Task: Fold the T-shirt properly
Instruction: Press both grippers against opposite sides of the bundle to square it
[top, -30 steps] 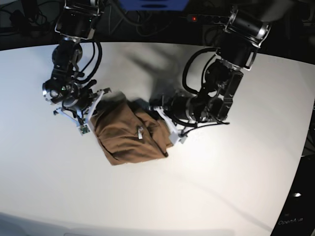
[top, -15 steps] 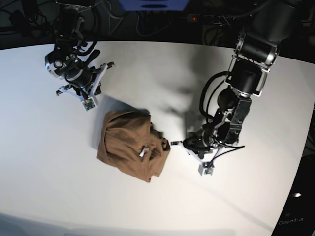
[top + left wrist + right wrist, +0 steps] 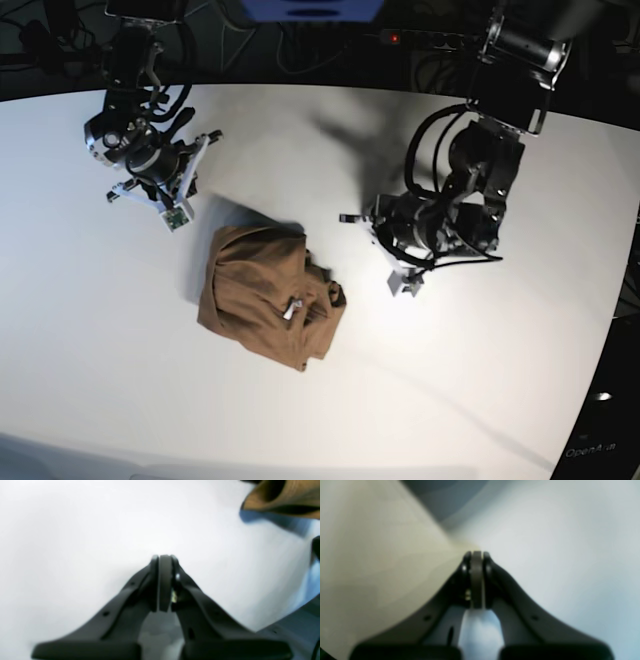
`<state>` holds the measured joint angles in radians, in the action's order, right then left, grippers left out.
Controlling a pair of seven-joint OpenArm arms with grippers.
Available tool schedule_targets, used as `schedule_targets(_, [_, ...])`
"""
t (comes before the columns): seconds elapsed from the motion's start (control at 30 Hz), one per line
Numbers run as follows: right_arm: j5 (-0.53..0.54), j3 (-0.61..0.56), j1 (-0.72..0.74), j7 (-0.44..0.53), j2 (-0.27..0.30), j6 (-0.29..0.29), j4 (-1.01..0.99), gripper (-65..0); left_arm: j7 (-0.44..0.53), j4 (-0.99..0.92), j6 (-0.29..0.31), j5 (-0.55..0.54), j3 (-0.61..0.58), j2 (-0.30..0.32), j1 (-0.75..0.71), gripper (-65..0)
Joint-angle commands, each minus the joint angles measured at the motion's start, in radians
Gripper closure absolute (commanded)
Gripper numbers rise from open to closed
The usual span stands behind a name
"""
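The tan T-shirt [image 3: 262, 295] lies as a crumpled, roughly folded bundle on the white table [image 3: 110, 360], with a small white tag [image 3: 291, 309] showing on top. My left gripper [image 3: 345, 217] hangs to the right of the bundle and clear of it. In the left wrist view it [image 3: 162, 557] is shut on nothing, and a corner of the T-shirt [image 3: 287, 495] shows at the top right. My right gripper [image 3: 212, 137] is up and left of the bundle, apart from it. The blurred right wrist view shows it [image 3: 477, 553] shut and empty.
Dark cables and a power strip with a red light [image 3: 398, 38] run behind the table's far edge. The table's curved right edge [image 3: 600, 330] borders dark floor. Both arms cast shadows on the tabletop near the bundle.
A second ago both grippers were at the T-shirt's sides; both have since drawn back. Over the last half second the left arm swung up and away from its right edge.
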<state>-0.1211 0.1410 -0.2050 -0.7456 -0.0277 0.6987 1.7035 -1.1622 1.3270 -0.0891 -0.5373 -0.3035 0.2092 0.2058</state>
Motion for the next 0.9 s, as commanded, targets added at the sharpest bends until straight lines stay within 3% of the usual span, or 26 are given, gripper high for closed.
schedule_targets(0.0, [0.007,-0.007,0.008,0.011,0.001,-0.001,0.016,-0.1,0.0,-0.034,-0.016,0.056,-0.001,0.005,0.011,-1.8])
schedule_targets(0.07, [0.007,-0.008,0.008,0.014,0.001,-0.001,0.016,-0.1,0.035,-0.091,-0.016,0.087,-0.001,-0.003,0.047,-1.8])
schedule_targets(0.3, [0.007,-0.004,-0.001,0.014,0.007,-0.001,0.017,-0.1,0.19,-0.369,-0.007,0.268,-0.064,-0.13,0.159,-1.8])
schedule_targets(0.57, [0.005,-0.002,-0.027,0.018,0.027,-0.001,0.028,-0.1,0.405,-0.682,-0.007,0.283,-0.174,-0.255,0.33,-1.8])
schedule_targets(0.73, [0.005,-0.004,-0.078,0.018,0.027,-0.001,0.109,-0.1,0.598,-0.857,-0.007,0.283,-0.174,-0.284,0.433,-1.8])
schedule_targets(0.87, [0.004,-0.01,-0.113,0.018,0.027,-0.001,0.188,-0.1,0.755,-0.884,-0.007,0.283,-0.174,-0.284,0.446,-1.8])
